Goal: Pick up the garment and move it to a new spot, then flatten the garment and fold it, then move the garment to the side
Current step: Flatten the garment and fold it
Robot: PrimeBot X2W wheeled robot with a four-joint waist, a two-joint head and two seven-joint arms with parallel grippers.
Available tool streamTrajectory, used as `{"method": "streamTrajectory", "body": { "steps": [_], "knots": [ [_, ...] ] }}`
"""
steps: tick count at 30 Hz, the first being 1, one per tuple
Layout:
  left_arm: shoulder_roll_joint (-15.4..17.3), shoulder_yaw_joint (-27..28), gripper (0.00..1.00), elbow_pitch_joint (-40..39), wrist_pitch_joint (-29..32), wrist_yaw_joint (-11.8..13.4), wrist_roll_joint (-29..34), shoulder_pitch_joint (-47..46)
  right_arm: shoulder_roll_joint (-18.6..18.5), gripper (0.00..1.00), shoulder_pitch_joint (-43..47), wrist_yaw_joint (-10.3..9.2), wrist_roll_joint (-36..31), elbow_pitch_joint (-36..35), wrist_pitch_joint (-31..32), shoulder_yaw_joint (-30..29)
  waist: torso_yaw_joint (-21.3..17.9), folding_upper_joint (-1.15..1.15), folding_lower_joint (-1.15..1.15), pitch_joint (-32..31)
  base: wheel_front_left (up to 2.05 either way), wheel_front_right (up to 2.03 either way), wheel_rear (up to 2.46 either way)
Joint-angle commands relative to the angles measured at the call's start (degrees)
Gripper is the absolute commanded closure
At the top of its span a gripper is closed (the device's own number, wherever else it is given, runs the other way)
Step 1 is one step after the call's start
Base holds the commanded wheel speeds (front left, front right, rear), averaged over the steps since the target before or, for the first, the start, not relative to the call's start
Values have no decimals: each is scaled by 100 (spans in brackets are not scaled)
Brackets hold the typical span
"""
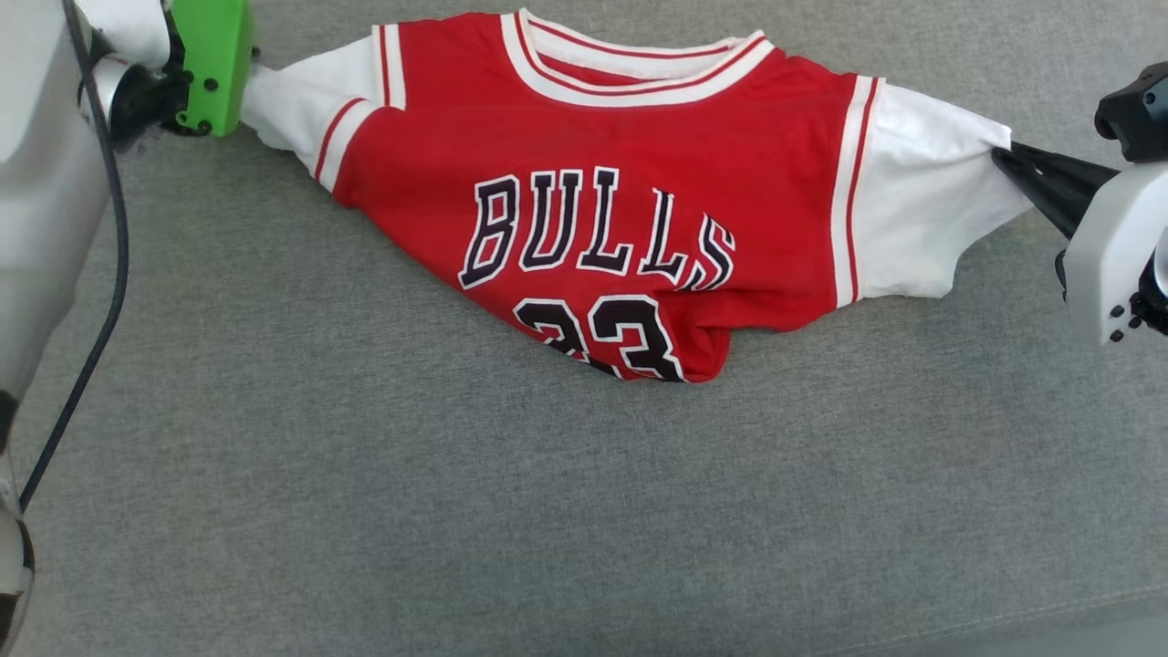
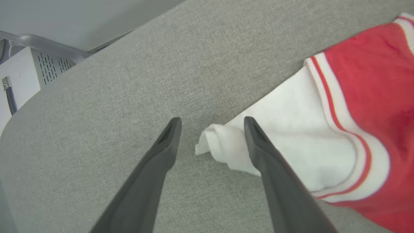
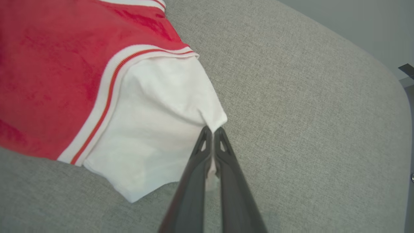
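Grey fabric surface (image 1: 456,511) under the garment (image 1: 593,210); right pincer (image 3: 212,129) clamps its sleeve (image 3: 155,129), left pincer (image 2: 212,118) spread.

The garment (image 1: 620,182) lay on the desk (image 1: 365,502), collar farthest from you. The left hand (image 2: 212,120) sat at its right sleeve tip, and the right hand (image 3: 212,128) at its left sleeve tip.

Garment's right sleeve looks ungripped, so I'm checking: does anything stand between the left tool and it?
Nothing visible does. The left tool stands open, the rolled sleeve tip of the garment between its fingers; the right tool is shut on the other sleeve.
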Motion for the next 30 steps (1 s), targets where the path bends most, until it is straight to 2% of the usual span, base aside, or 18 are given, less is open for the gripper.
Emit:
{"method": "streamTrajectory", "body": {
  "steps": [1, 7, 15, 24, 25, 26, 30],
  "knots": [
    [-45, -102, 0, 113, 135, -36, 4, 0, 41, 100, -76, -5, -23, -6, -39, 46, -161, 0, 0, 157, 0, 0, 0],
    [24, -407, 0, 314, 642, -132, -38, 174, 3, 100, -148, -5, 32, 51, -85, 162, -136, 0, 0, 150, 0, 0, 0],
    [257, -707, 0, 310, 656, -158, 53, 293, 5, 100, -267, -5, 124, 61, -159, 325, -97, 0, 0, 192, 0, 0, 0],
    [251, -884, 0, 356, 634, -163, -4, 513, 0, 100, -409, -5, 212, 79, -286, 486, -168, 0, 0, 331, 0, 0, 0],
    [246, -922, 3, 341, 652, -163, -5, 540, 1, 100, -420, -5, 221, 89, -298, 501, -170, 0, 0, 332, 0, 0, 0],
    [256, -968, 100, 314, 657, -163, -5, 566, 5, 100, -433, -5, 231, 104, -316, 519, -172, 0, 0, 326, 0, 0, 0],
    [313, -998, 100, 219, 486, -164, -65, 596, 7, 100, -458, -5, 266, 176, -410, 572, -122, 0, 0, 241, 0, 0, 0]
  ]
}}
